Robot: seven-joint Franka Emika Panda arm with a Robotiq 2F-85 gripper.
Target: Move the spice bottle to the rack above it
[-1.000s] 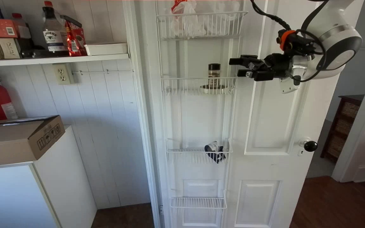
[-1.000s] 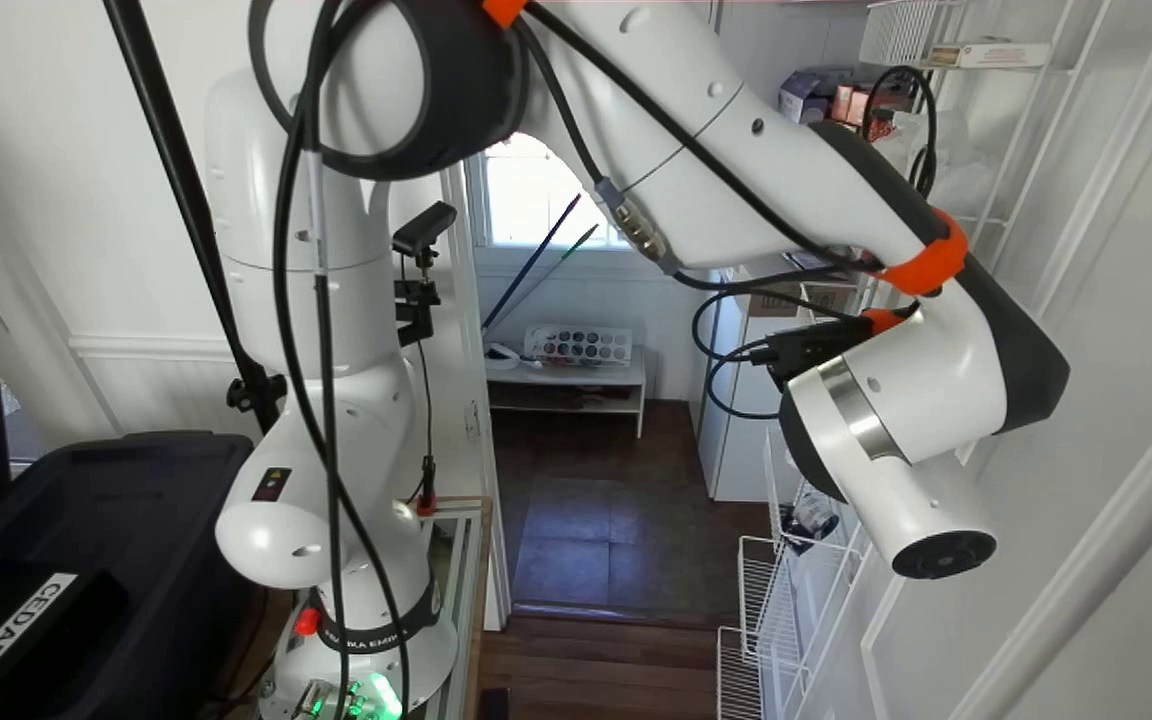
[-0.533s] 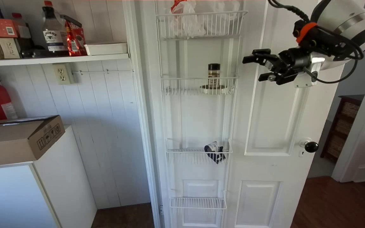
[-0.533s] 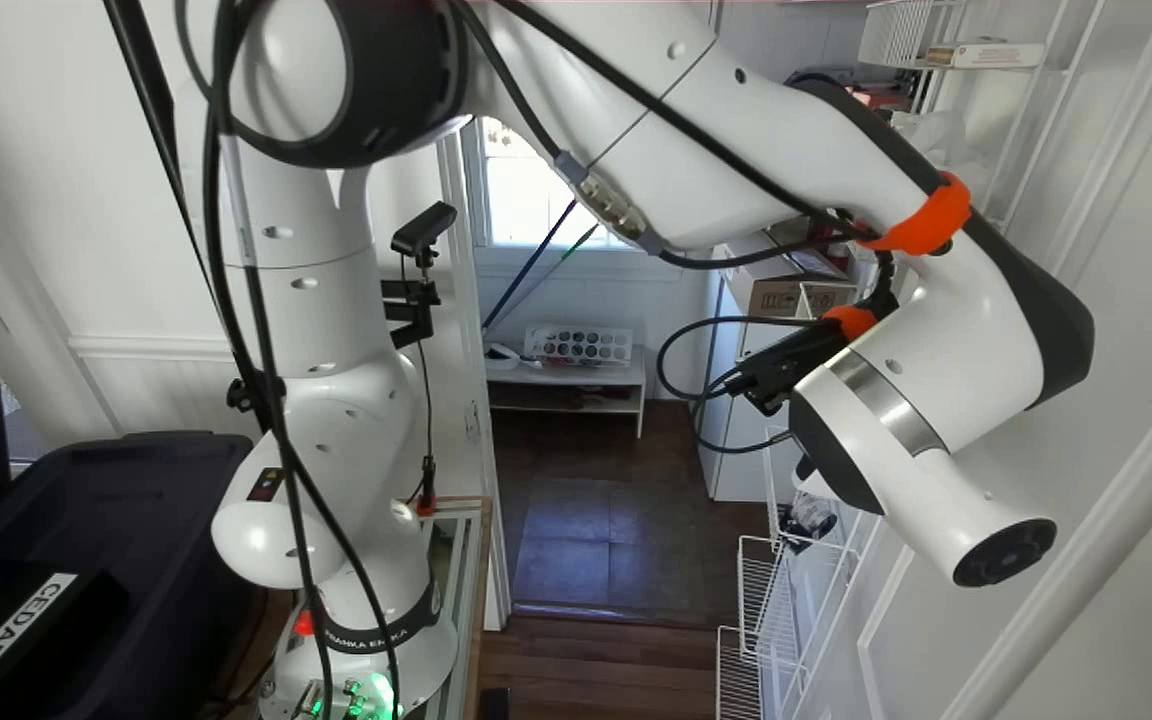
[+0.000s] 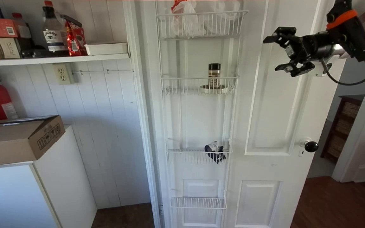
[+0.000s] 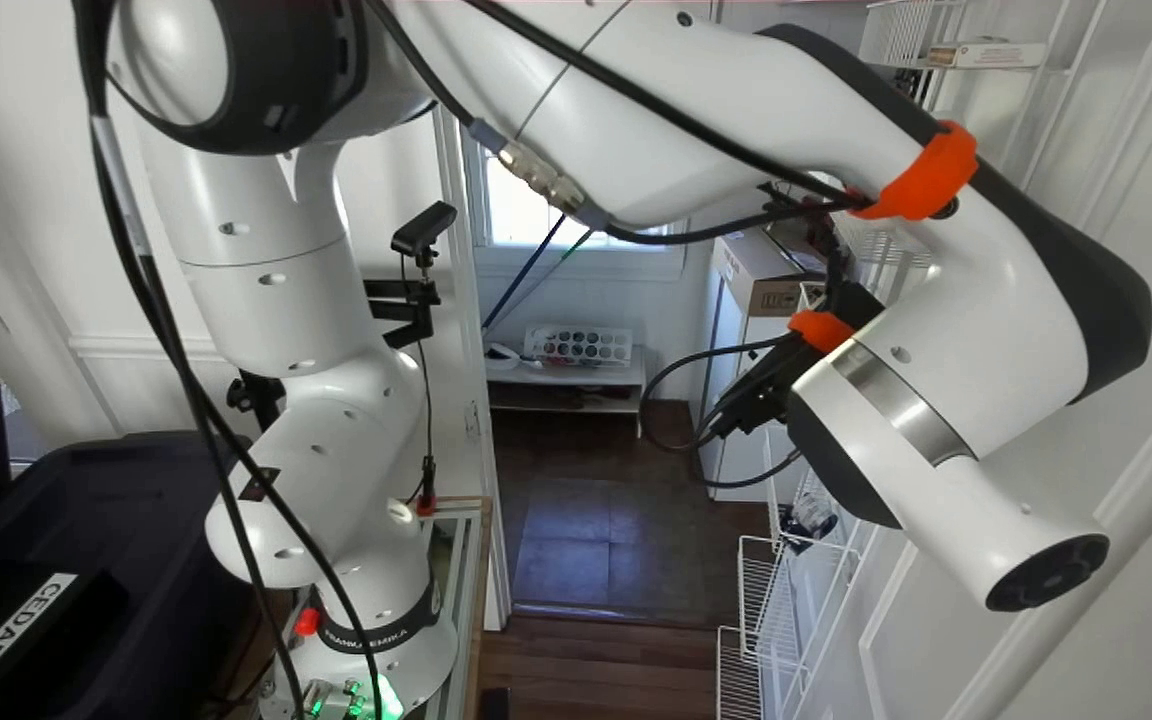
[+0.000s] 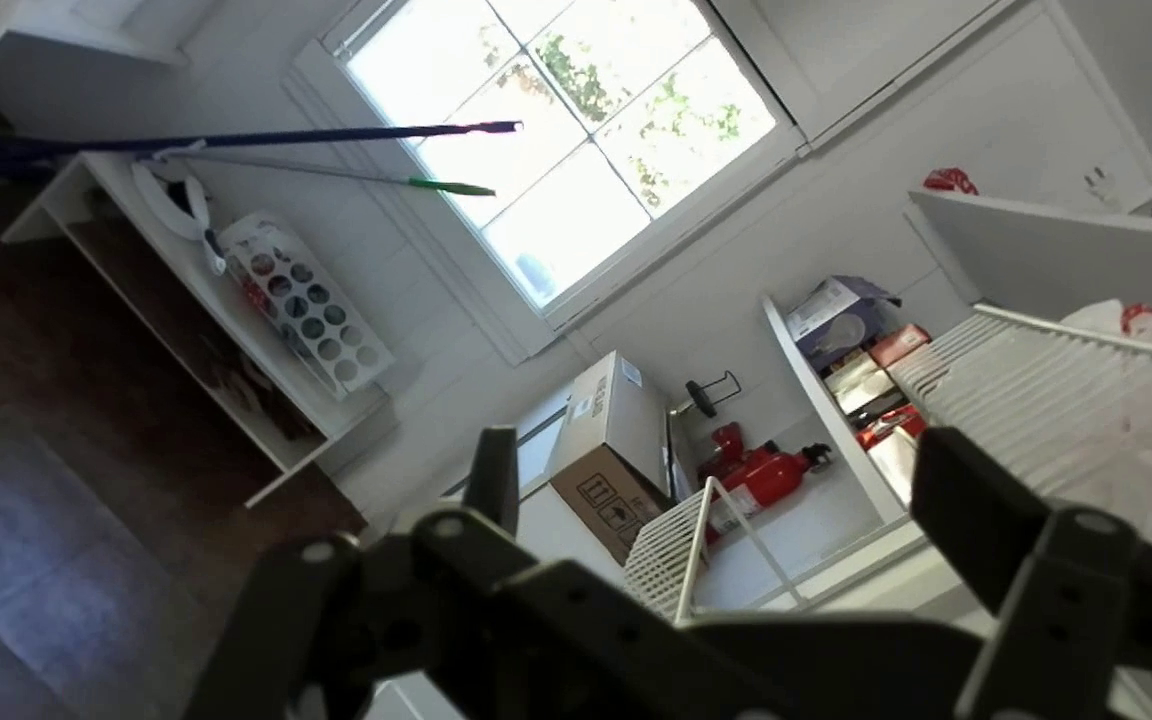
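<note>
In an exterior view, my empty gripper [image 5: 271, 54] is wide, well apart from the spice bottle [image 5: 214, 74] on the tier [image 5: 185, 78] below the bags; in an exterior view, my arm [image 6: 696, 80] hides the gripper; in the wrist view, no spice bottle shows, so I should probably re-aim, then approach level.

Plastic-capped spice bottle [image 5: 214, 73], smooth wire door rack [image 5: 185, 78], glossy doorknob [image 5: 311, 146], matt cardboard box [image 5: 19, 140], filmy plastic bags [image 5: 186, 22]
</note>
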